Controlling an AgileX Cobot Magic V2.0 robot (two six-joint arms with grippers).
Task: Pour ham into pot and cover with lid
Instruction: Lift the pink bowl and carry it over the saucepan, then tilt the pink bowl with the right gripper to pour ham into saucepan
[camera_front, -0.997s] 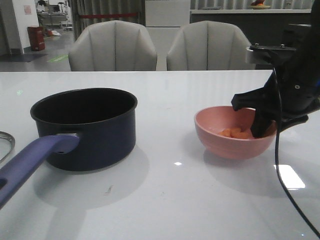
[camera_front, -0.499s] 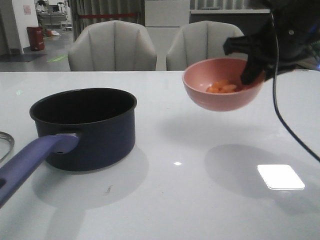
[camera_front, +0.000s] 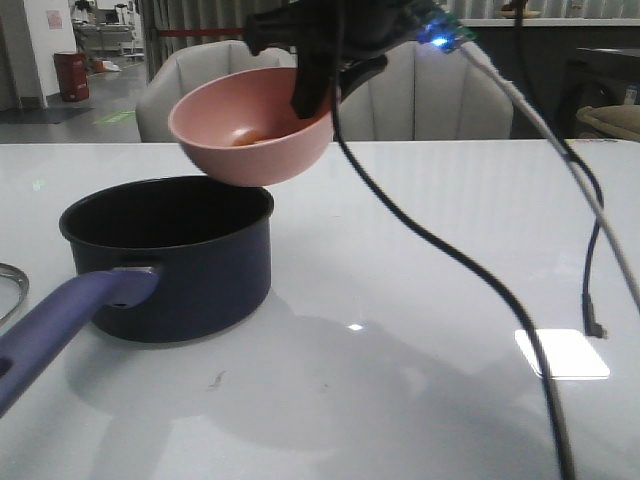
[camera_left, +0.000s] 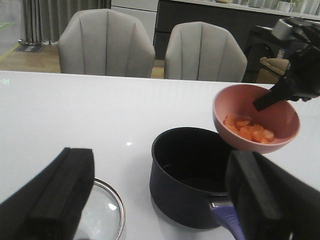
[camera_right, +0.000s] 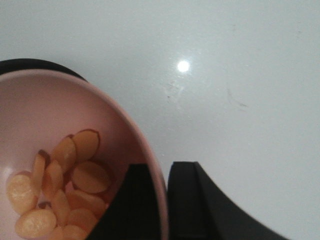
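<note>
Pouring step under way: right pincer (camera_front: 318, 88) clamped on rim of round pink bowl (camera_front: 252, 125), orange diced ham (camera_left: 248, 130) inside, raised over dark navy round pot (camera_front: 170, 254) near worktop's (camera_front: 420, 380) left edge; left pincer (camera_left: 155, 195) apart, empty; next, more tilt towards the pot's mouth.

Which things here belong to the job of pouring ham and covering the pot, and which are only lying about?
Belong to the job:
ham
pink bowl, held by the right gripper
pot
lid, on the table

Only lying about:
two chairs
loose black cable
</note>
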